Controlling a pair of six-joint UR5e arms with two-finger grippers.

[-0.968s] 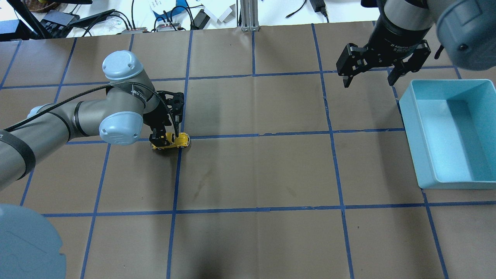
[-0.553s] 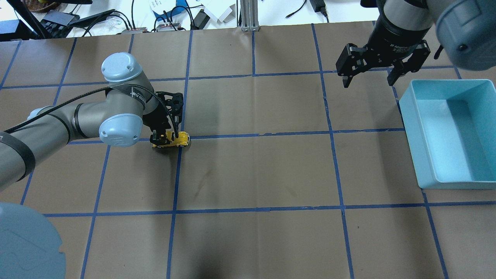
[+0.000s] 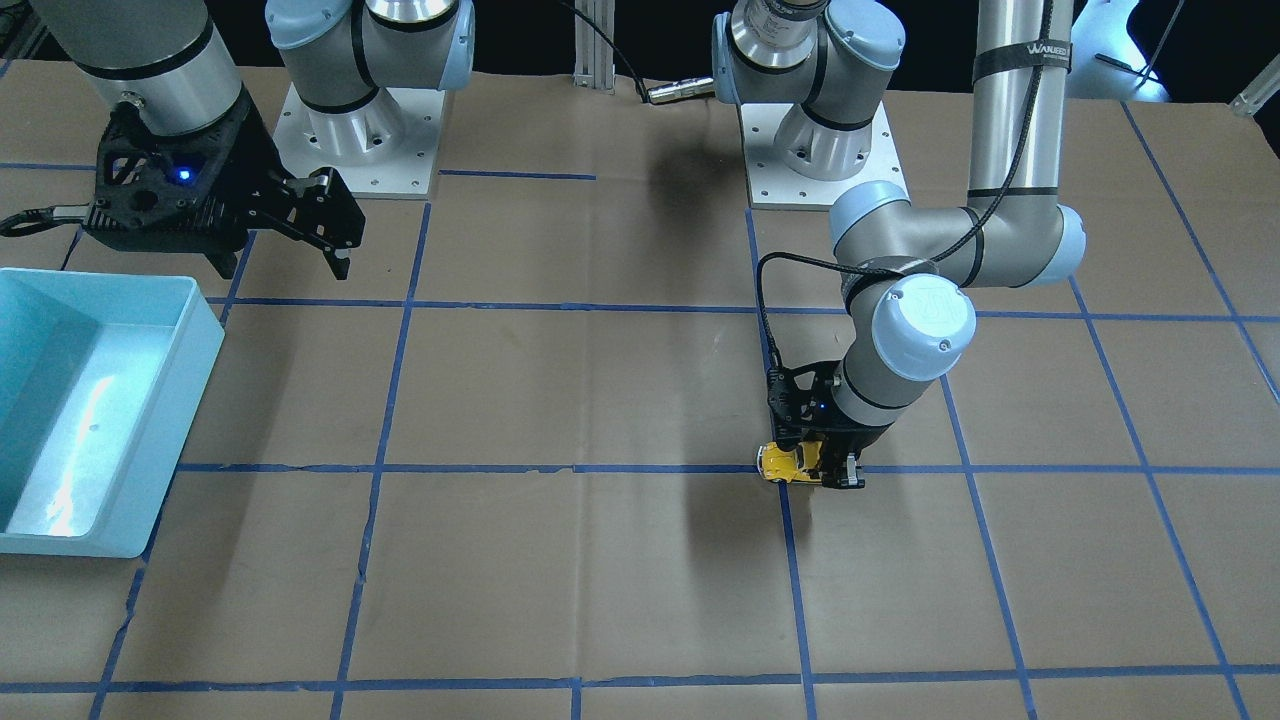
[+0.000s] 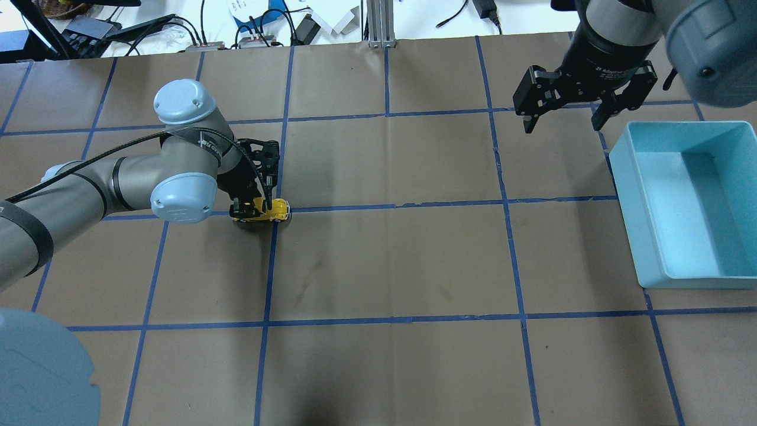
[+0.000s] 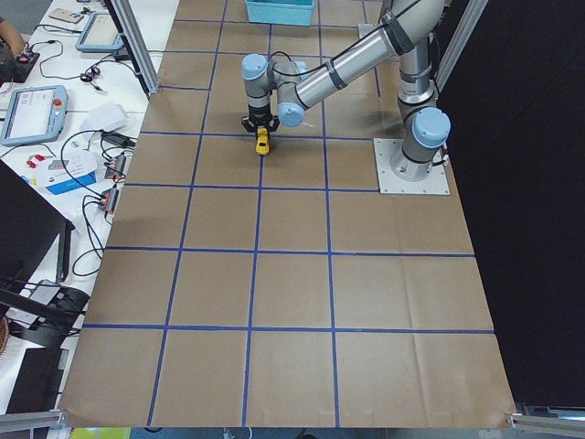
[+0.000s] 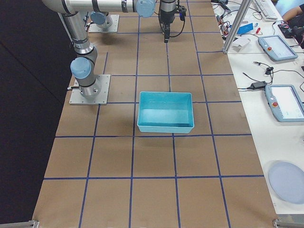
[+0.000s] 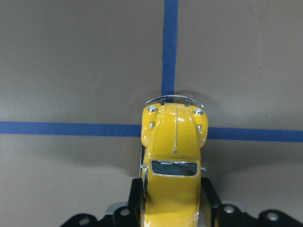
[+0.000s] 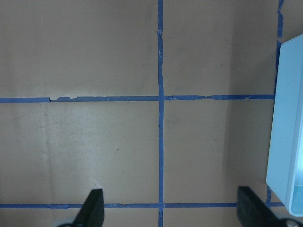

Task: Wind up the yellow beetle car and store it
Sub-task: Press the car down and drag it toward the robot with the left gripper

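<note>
- One table point(image 4: 390, 266), covered in brown paper and marked into squares by blue tape, fills the work area.
- One white bench point(image 6: 247, 61) runs along the table's far side. It carries cables and two tablet-like pendants point(image 6: 285, 102).
- Two grey arms stand on plates at the table's back. The left arm point(image 4: 118, 183) bends low to the surface, and the right arm point(image 4: 615, 29) hangs high near the far edge.
- One light blue bin point(image 4: 630, 219) sits on the robot's right, well apart from the toy.
- There are two black grippers. The left gripper point(image 4: 254, 206) has its fingers clamped on the toy's sides. The right gripper point(image 4: 562, 125) has its jaws spread wide and holds nothing, just beside the bin's far corner.
- One yellow beetle car point(image 7: 174, 142) is in the left gripper, down at the table, with its nose over a crossing of tape lines.
</note>
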